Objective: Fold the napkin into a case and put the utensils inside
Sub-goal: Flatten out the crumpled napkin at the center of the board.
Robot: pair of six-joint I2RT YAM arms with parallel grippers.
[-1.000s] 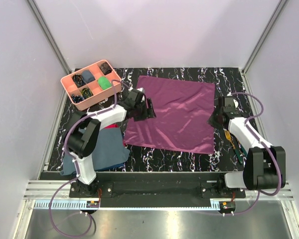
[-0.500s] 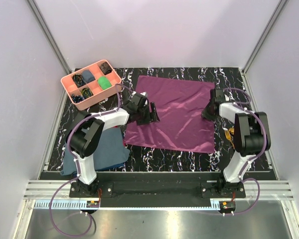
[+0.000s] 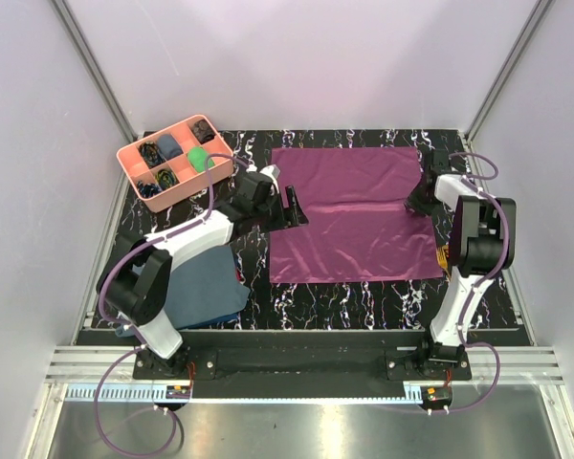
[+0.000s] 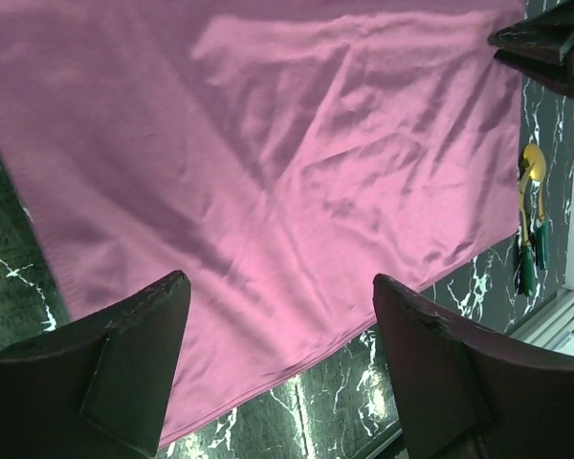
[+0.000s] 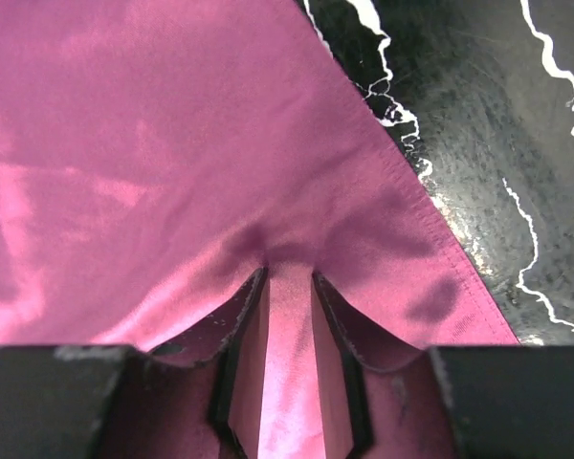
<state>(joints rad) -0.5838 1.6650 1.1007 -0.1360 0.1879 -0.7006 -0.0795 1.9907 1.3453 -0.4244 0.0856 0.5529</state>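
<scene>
black marbled table (image 3: 364,304), nothing folded yet. napkin (image 3: 354,215) lies flat, centre-right, with one faint crease across it left to right. slate-blue cloth (image 3: 203,282) sits near-left, partly under the left arm. pink tray (image 3: 159,135) is in the far-left corner. left gripper (image 4: 279,287) is spread wide over the napkin's left edge, holding nothing. right gripper (image 5: 289,287) is slightly open just over the napkin near its right edge, holding nothing. utensils (image 4: 531,225) lie on the table just right of the napkin.
</scene>
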